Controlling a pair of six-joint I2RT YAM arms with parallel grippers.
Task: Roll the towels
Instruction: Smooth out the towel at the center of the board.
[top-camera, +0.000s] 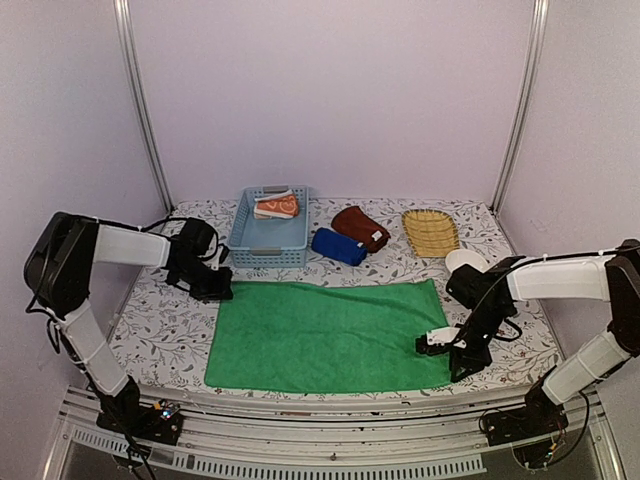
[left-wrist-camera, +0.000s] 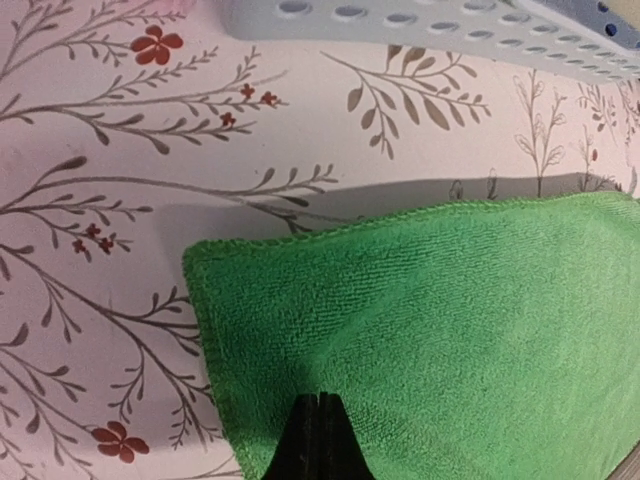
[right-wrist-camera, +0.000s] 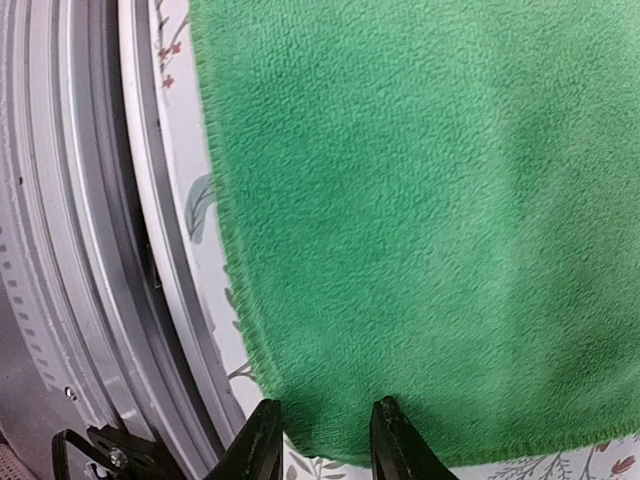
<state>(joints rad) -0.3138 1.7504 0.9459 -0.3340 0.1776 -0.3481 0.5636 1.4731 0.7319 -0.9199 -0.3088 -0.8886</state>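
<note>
A spread towel (top-camera: 325, 335) lies flat on the table (top-camera: 160, 330), near the middle. Behind it, from left to right: a basket (top-camera: 268, 256) holding a folded towel (top-camera: 277, 206), a rolled towel (top-camera: 338, 246), a second rolled towel (top-camera: 360, 228) touching it, and a wicker tray (top-camera: 430, 232).

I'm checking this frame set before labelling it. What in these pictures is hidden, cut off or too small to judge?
1. Top view: the left claw, its tips hidden beneath the claw's own body.
2. Top view: the orange towel in the basket, too small to tell folded from rolled.
3. Top view: a white round thing, half behind the right arm.
4. Left wrist view: the basket, cut off by the top edge.
</note>
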